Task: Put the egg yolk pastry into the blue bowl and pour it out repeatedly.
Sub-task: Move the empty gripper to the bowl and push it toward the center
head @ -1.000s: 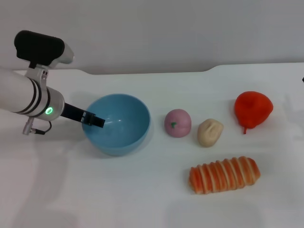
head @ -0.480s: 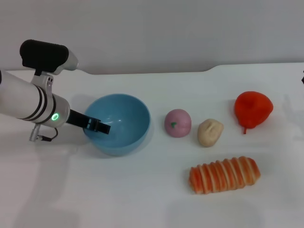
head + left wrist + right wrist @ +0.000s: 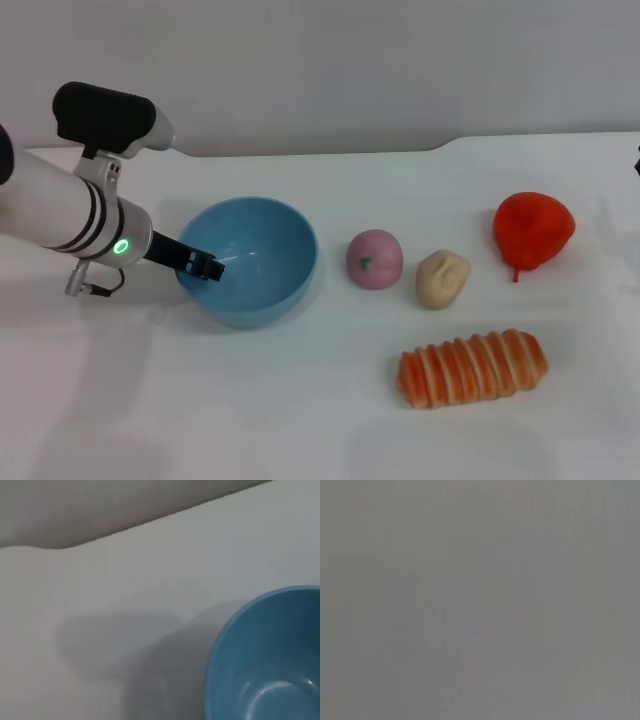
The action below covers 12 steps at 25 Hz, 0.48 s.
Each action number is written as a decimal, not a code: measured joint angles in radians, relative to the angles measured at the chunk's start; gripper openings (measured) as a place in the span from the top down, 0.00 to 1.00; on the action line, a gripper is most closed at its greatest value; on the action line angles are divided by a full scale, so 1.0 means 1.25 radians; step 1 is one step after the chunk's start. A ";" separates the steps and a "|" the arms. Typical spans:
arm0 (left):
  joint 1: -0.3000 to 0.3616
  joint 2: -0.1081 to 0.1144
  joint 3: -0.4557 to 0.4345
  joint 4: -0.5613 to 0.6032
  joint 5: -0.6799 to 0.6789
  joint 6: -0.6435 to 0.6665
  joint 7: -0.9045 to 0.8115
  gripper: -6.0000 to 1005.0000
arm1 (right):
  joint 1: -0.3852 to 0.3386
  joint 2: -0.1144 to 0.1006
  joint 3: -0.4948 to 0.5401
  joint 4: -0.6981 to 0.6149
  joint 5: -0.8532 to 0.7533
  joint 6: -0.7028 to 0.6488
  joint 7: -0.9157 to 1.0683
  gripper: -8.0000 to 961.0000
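- A white table (image 3: 300,420) fills most of the head view, its surface smooth, matte and plain.
- The table's far edge runs across the upper part of the view, stepping up slightly toward the right side in a soft curve.
- Behind the table stands a plain grey wall (image 3: 350,70), bare and even in tone.
- Light is soft and diffuse; shadows on the tabletop are faint and blurred at the edges.
- The left wrist view shows the same white tabletop (image 3: 125,590) meeting the grey wall (image 3: 75,505).
- The right wrist view shows only a flat grey field.

Left gripper (image 3: 205,267) low, arm outstretched
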 joint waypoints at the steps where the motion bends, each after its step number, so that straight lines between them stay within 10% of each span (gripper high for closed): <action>1: 0.000 0.000 0.010 -0.001 0.000 0.004 0.001 0.41 | 0.000 0.000 0.001 0.000 0.000 0.000 0.000 0.40; 12: -0.010 0.002 0.027 -0.011 -0.001 0.004 0.001 0.83 | 0.001 0.000 0.003 0.000 0.001 0.000 0.001 0.40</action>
